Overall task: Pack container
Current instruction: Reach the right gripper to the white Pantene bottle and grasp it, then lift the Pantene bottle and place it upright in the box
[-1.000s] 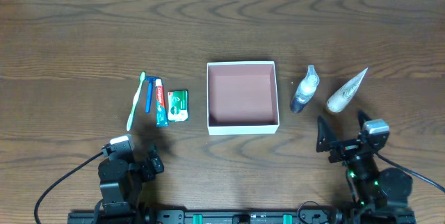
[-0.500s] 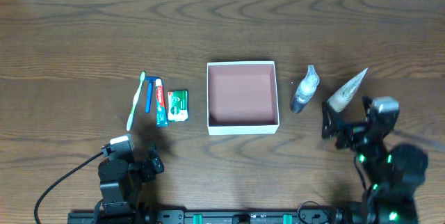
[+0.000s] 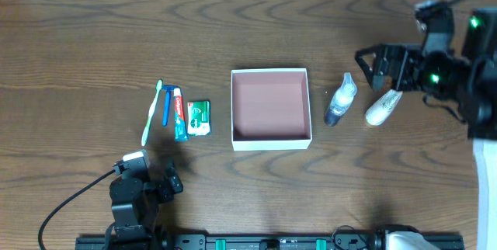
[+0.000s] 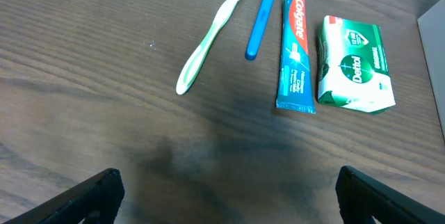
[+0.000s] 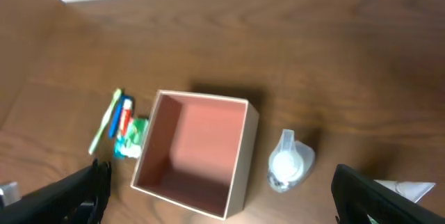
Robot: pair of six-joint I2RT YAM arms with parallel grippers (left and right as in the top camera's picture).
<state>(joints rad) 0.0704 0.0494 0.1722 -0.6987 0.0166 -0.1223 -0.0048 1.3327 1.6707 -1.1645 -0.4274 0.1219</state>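
The container (image 3: 270, 142) is a square white box with an empty pink-brown inside, at the table's middle; it also shows in the right wrist view (image 5: 240, 161). Left of it lie a green toothbrush (image 3: 151, 114), a blue razor (image 3: 166, 106), a toothpaste tube (image 3: 179, 114) and a green soap packet (image 3: 199, 117), all also in the left wrist view. Right of it lie a small clear bottle (image 3: 339, 101) and a white tube (image 3: 382, 108). My left gripper (image 3: 151, 174) is open and empty near the front edge. My right gripper (image 3: 382, 67) is open and empty, raised above the white tube's far end.
In the left wrist view the toothbrush (image 4: 208, 40), razor (image 4: 261, 15), toothpaste (image 4: 295, 46) and soap packet (image 4: 354, 64) lie side by side ahead of the open jaws (image 4: 226, 196). The right wrist view looks down on the box, with the bottle (image 5: 288, 161) to its right.
My right arm has lifted from the front right edge and swung to the far right, over the white tube. The left arm and all objects have not moved.
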